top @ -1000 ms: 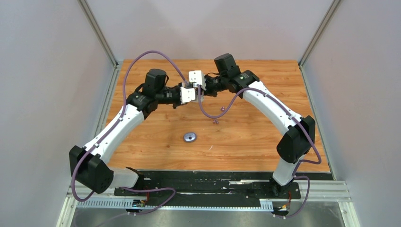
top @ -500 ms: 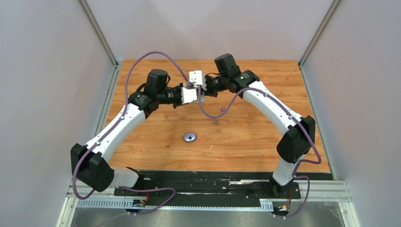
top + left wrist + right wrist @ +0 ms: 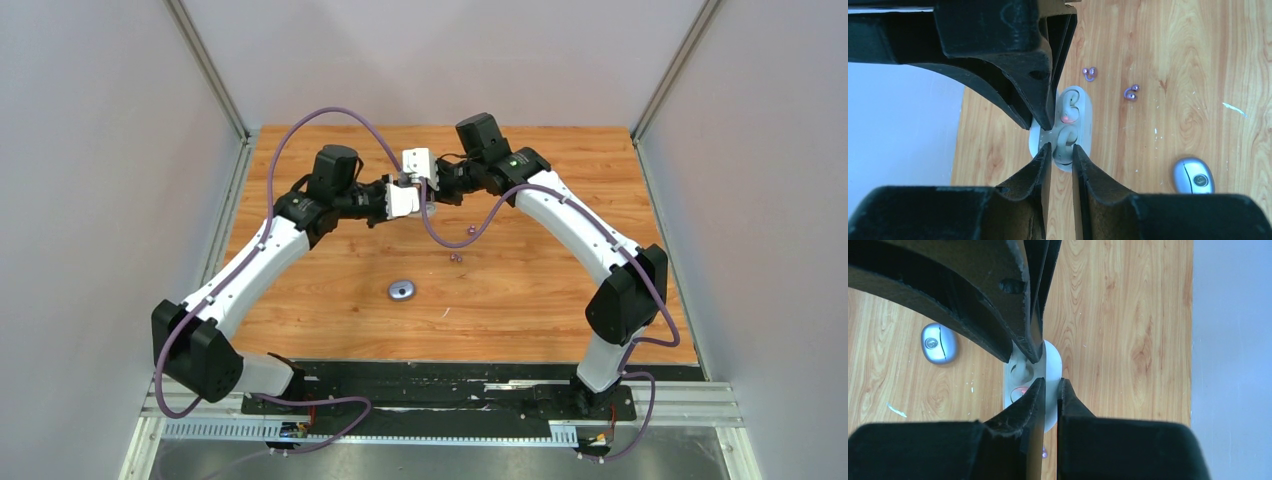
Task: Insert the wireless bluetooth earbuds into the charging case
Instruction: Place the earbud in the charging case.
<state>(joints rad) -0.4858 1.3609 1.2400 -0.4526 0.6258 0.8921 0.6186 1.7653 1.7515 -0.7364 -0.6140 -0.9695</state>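
Now, left end effector [image 3: 1060,152]: fingers parted by a narrow slot and just starting to open, at one end of the white charging case.
Right end effector [image 3: 1049,386]: jaws almost closed, seemingly pinching the case's thin edge from the opposite side, tip to tip with the left.
White charging case [image 3: 1086,131]: open, held up above the table [image 3: 540,300] at far-middle, between both end effectors. Its long axis runs in line with the left fingers.
White pair: a white earbud [image 3: 1068,106] with a pink tip sits in the farther well. The second white earbud [image 3: 1064,144] sits just beyond the left slot. This half looks done.
Purple pair: a purple earbud [image 3: 1089,74] and a second purple earbud [image 3: 1131,93] lie loose on the table. They are apart from each other, nearer the bases than the white case and toward the right arm's side. Tiny hooked shapes; axis too small to read.
Grey case [image 3: 402,290]: closed and flat, nearer the bases, well apart from the purple pair, long axis roughly across the table.
Nearer arm: right, by judgement, but it is busy with the white case; the left is free.
In the way: the right arm's purple cable [image 3: 487,218] droops beside the purple pair in the overhead view. The grey case needs opening first.
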